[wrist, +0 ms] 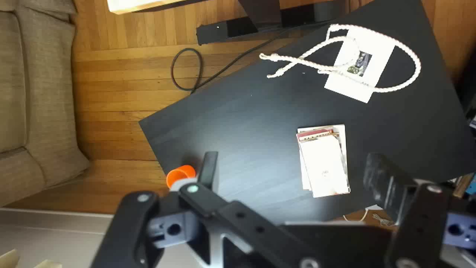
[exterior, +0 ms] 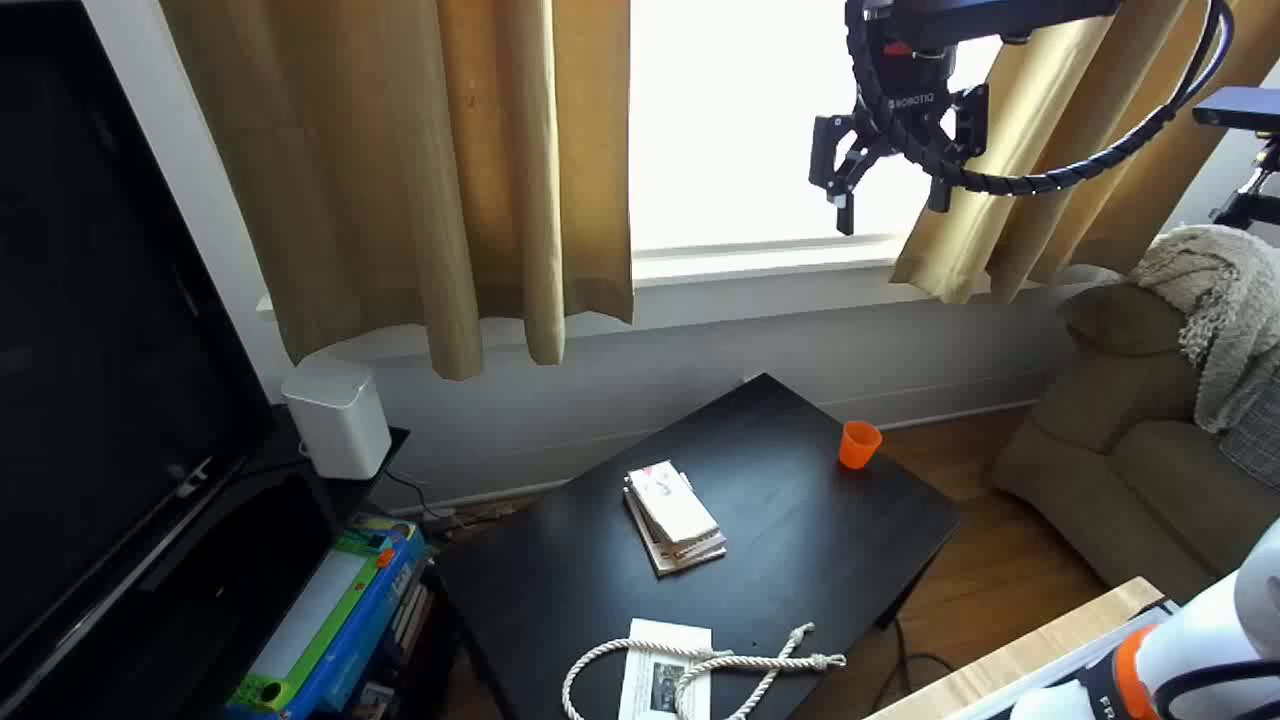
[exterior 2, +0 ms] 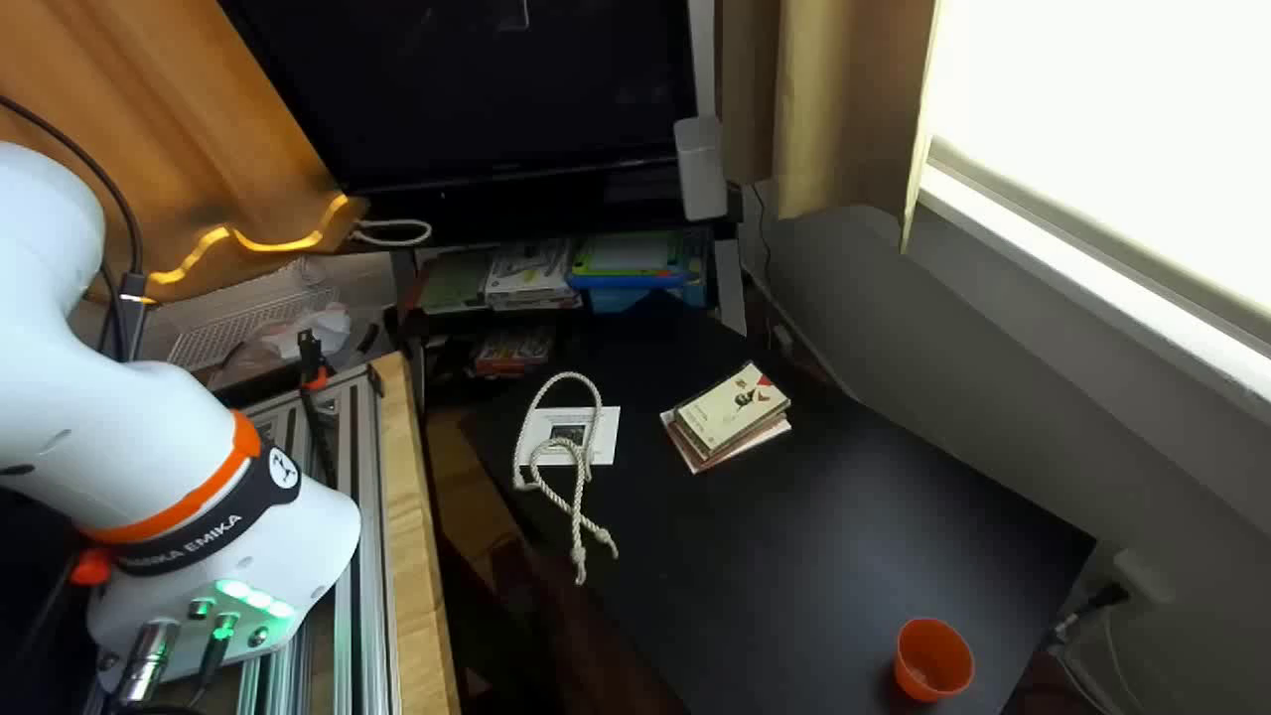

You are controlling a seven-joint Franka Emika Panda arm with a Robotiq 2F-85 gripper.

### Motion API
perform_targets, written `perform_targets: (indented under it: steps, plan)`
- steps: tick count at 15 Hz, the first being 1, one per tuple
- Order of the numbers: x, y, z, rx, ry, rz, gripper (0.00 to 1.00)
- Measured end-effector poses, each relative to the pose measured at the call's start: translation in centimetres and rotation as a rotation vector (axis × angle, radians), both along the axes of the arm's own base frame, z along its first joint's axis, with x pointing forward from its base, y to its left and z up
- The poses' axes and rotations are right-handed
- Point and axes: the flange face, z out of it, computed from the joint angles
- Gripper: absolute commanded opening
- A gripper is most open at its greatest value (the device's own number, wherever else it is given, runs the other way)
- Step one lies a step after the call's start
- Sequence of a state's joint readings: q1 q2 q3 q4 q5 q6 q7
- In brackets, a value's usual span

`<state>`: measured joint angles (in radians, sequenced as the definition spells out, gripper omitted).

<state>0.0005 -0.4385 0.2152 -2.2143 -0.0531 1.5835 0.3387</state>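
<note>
Book stack (exterior: 675, 510) and cup (exterior: 860, 445) flank open tabletop (exterior: 780, 490).

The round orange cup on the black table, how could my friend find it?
Find the flat black table near the bright window. At the end opposite the twisted white rope stands the small round orange cup. It's the table's only bright orange thing.

The arm (exterior 2: 119, 437) is white, with an orange ring (exterior 2: 199, 496) and a black band (exterior 2: 243, 503) lettered FRANKA EMIKA, a round white logo (exterior 2: 284, 469) at the band's two o'clock. Green lights (exterior 2: 258, 599) dot the base (exterior 2: 303, 544), a silver connector (exterior 2: 149, 655) at its seven o'clock. The black gripper (exterior: 892, 205), marked ROBOTIQ, carries round screws (wrist: 434, 189); a ribbed black cable (exterior: 1030, 185) shows at its three o'clock.
</note>
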Motion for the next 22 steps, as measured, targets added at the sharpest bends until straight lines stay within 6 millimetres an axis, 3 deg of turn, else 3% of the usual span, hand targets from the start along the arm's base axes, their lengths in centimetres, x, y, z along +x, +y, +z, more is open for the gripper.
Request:
perform_targets:
  steps: [9, 11, 15, 18, 22]
  plan:
    - [0.1, 0.0, -0.1, 0.001, 0.003, 0.0, 1.0]
    - [0.9, 0.1, -1.8, -0.001, 0.039, -0.011, 1.0]
    - [4.8, 2.2, -10.1, -0.016, 0.094, -0.055, 1.0]
    - [7.4, 5.5, -17.1, -0.076, 0.049, -0.05, 1.0]
    - [9.4, 10.3, -26.1, -0.155, -0.048, 0.021, 1.0]
